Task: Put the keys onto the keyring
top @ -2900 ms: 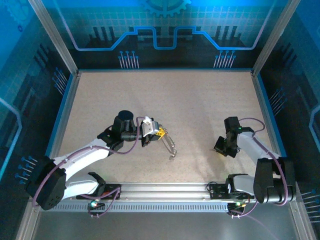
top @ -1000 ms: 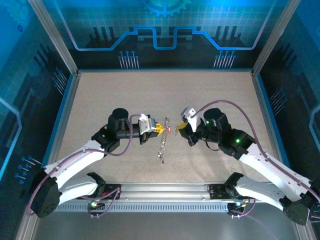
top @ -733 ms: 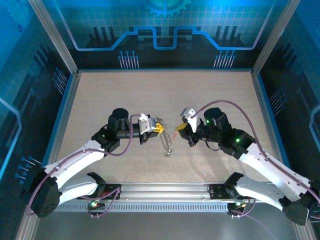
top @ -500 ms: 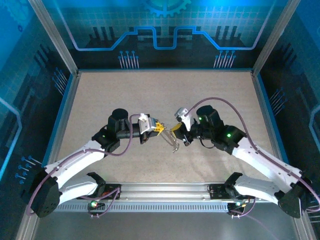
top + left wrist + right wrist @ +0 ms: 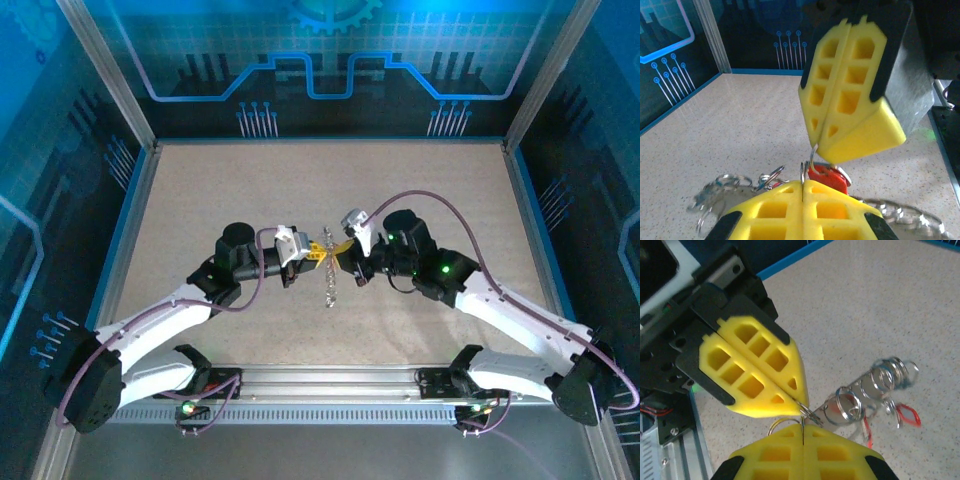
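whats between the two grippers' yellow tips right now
In the left wrist view, a red-headed key and thin wire of the keyring sit between the left gripper and right gripper, whose tips nearly meet.

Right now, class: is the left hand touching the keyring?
Touching. The right wrist view shows the left hand pinched shut on the keyring, whose wire runs straight out from its closed tip.

Left tool (image 5: 802,187) and right tool (image 5: 803,432) yellow, black-backed; keys (image 5: 827,178) red-headed; keyring (image 5: 330,282) silver; tabletop (image 5: 250,180) speckled beige.
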Robot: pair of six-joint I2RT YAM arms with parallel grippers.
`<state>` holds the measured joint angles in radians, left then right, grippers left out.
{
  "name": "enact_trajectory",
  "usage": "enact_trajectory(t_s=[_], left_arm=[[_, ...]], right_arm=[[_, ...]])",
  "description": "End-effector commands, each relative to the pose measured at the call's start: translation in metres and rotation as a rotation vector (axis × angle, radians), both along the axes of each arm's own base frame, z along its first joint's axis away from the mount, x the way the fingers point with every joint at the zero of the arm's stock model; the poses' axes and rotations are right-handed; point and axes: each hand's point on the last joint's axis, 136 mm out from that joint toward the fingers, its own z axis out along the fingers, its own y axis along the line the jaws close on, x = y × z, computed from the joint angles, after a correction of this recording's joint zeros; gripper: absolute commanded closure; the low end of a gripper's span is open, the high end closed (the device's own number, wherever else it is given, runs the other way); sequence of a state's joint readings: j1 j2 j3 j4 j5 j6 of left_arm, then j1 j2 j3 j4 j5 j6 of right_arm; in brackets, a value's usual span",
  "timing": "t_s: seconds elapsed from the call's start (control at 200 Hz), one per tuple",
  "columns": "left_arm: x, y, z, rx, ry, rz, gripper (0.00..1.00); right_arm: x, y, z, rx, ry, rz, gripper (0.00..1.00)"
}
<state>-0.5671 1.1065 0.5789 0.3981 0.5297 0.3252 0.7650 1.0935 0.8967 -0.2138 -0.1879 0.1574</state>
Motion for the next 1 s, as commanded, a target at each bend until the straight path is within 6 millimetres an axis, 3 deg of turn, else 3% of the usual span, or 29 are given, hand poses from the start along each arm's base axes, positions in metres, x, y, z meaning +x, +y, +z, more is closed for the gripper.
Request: enact_trajectory(t_s=[0.0,0.52,0.995], left_arm=[[0.005,-0.002,0.015,-0.030,-0.031,0.019,1.00],[0.001,-0.006,0.018,-0.051,-0.019,-0.005,1.00],[-0.001,-0.008,0.015,-0.042,0.010,-0.021,1.00]], right_arm=[[0.000,0.000,0.016,0.047,-0.048,-0.018,1.00],[0.003,0.010,0.001,-0.035,-0.027,-0.032,1.00],[0.015,0.003,0.010,0.003,-0.037,-0.150,1.00]])
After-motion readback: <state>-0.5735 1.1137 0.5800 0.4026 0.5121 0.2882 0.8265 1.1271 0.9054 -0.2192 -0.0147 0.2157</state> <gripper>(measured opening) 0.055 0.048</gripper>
